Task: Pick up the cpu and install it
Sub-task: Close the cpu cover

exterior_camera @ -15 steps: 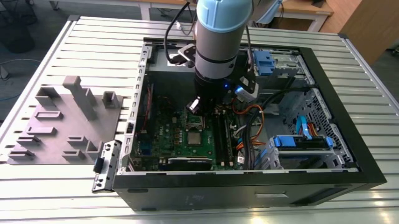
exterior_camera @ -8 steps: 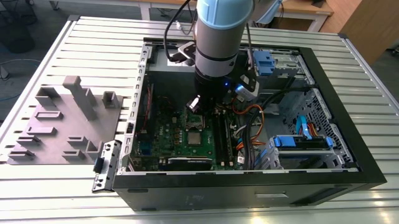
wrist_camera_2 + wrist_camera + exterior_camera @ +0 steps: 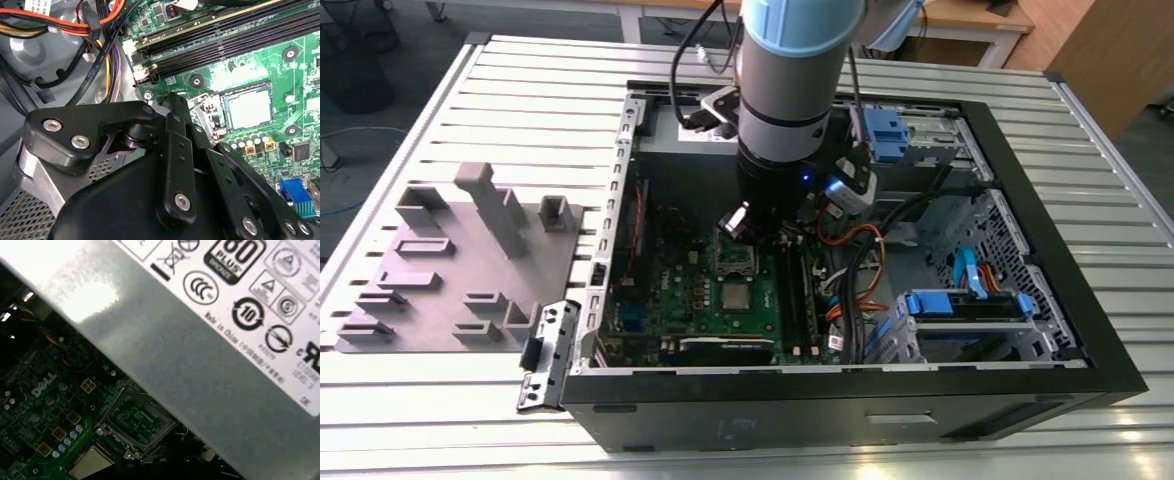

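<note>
Thick silver-grey cylindrical robot arm (image 3: 785, 85) under a pale blue joint cap (image 3: 807, 25), black wrist section (image 3: 767, 150) with a small blue light (image 3: 806, 181), thin black cable (image 3: 678, 70) trailing alongside, matte black tool (image 3: 172, 105) of flat jointed bars, silver socket-head screws (image 3: 182, 201) at the pivots, grey metal base (image 3: 35, 175)

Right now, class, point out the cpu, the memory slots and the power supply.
cpu (image 3: 248, 106): second wrist view, centre of its pale silver top.
memory slots (image 3: 240, 45): second wrist view, on one long black slot.
power supply (image 3: 190, 370): first wrist view, bare grey face beside the label.
</note>
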You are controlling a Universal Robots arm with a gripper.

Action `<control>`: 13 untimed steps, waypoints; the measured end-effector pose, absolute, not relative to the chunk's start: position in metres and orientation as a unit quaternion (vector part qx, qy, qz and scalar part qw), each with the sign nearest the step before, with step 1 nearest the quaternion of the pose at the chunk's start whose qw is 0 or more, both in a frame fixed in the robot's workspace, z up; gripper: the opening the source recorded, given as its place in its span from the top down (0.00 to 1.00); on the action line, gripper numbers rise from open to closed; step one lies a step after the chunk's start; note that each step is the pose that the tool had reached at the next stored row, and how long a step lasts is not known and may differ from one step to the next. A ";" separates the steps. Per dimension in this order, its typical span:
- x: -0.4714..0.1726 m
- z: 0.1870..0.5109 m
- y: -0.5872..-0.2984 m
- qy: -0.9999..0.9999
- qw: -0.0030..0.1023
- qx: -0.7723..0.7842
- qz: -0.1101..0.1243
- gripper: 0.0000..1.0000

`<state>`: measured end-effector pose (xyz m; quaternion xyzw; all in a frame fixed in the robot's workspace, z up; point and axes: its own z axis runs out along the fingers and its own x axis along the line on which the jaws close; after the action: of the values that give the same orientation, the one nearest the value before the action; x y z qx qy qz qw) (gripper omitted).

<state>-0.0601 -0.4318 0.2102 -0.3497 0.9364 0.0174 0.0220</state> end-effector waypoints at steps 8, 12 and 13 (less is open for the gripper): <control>-0.060 0.214 -0.438 0.936 0.022 -0.350 0.017 0.89; -0.060 0.215 -0.441 0.936 0.022 -0.350 0.017 0.89; -0.060 0.216 -0.442 0.936 0.022 -0.350 0.017 0.89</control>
<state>-0.0601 -0.4419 0.2157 -0.3497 0.9364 0.0173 0.0220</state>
